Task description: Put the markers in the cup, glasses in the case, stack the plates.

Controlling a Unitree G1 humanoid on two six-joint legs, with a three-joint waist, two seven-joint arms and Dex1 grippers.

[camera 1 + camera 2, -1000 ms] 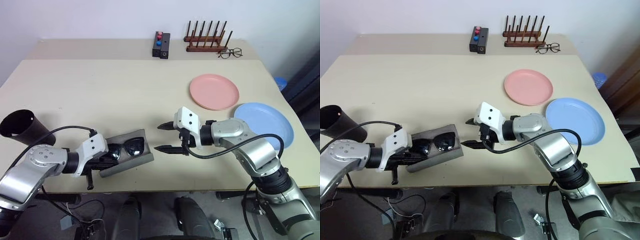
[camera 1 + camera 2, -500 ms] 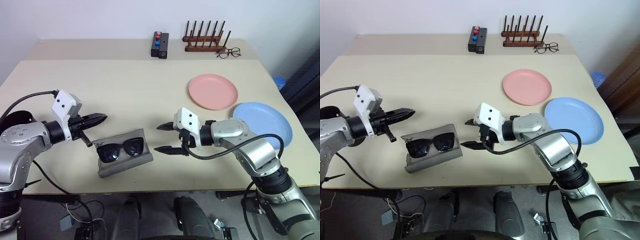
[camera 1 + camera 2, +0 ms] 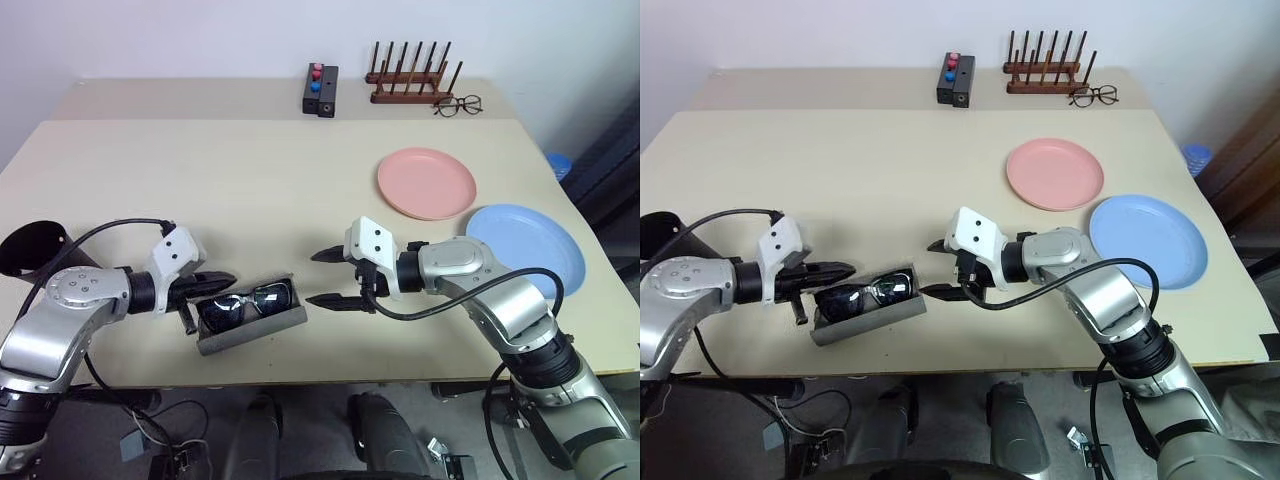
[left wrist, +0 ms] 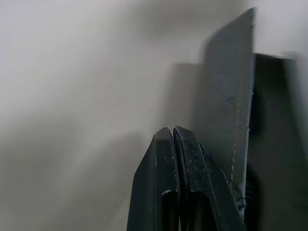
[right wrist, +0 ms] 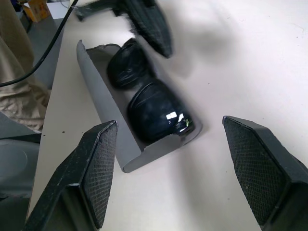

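Observation:
The black glasses lie inside the grey case near the table's front edge; the case's near wall is tilted up around them. My left gripper is shut, its tip at the case's far left corner, with a grey panel edge right beside it. My right gripper stands open just right of the case, empty, facing the glasses. The black cup sits at the left edge. The pink plate and the blue plate lie apart on the right. The markers are out of view.
At the table's far side stand a black box with red and blue buttons, a wooden peg rack and thin clear spectacles. The case lies close to the table's front edge.
My left arm left the case's front, swung up to its far left, then came down to the case's left corner. The case's far wall has tipped up. The right arm kept still.

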